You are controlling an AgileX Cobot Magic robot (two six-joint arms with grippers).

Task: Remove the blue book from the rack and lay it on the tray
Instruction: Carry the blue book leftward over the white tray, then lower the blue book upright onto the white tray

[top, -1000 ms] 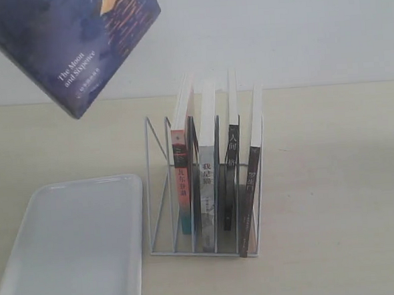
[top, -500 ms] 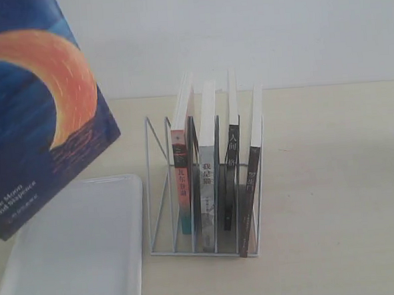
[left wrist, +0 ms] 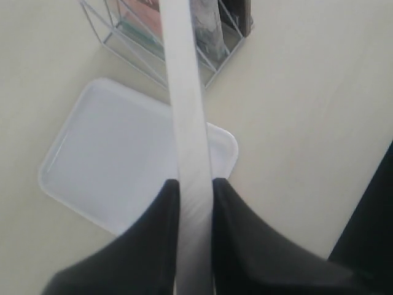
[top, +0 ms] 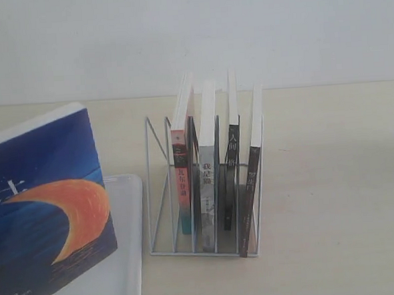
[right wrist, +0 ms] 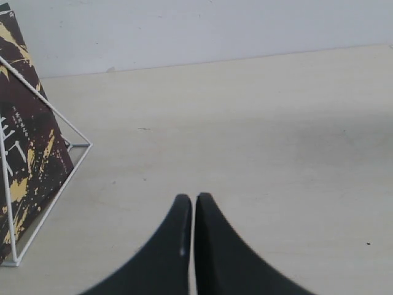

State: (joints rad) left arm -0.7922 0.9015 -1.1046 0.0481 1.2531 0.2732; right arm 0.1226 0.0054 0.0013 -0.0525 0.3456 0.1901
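Counter [top: 333, 179]: pale wood-tone, matte, bare around the things.
Room: plain white wall [top: 243, 31] behind.
Book [top: 41, 217]: in the air over the tray [top: 128, 252], beside the rack [top: 203, 252]; whether it touches the tray cannot be told.
Facing: cover toward the exterior camera, white page edge uppermost, slightly tilted.
Long axis: runs off frame, unclear; page edge reaches from the claw toward the rack.
Left claw [left wrist: 195, 190]: clamped on the book.
Right claw [right wrist: 193, 200]: fingers together, empty, over the counter.
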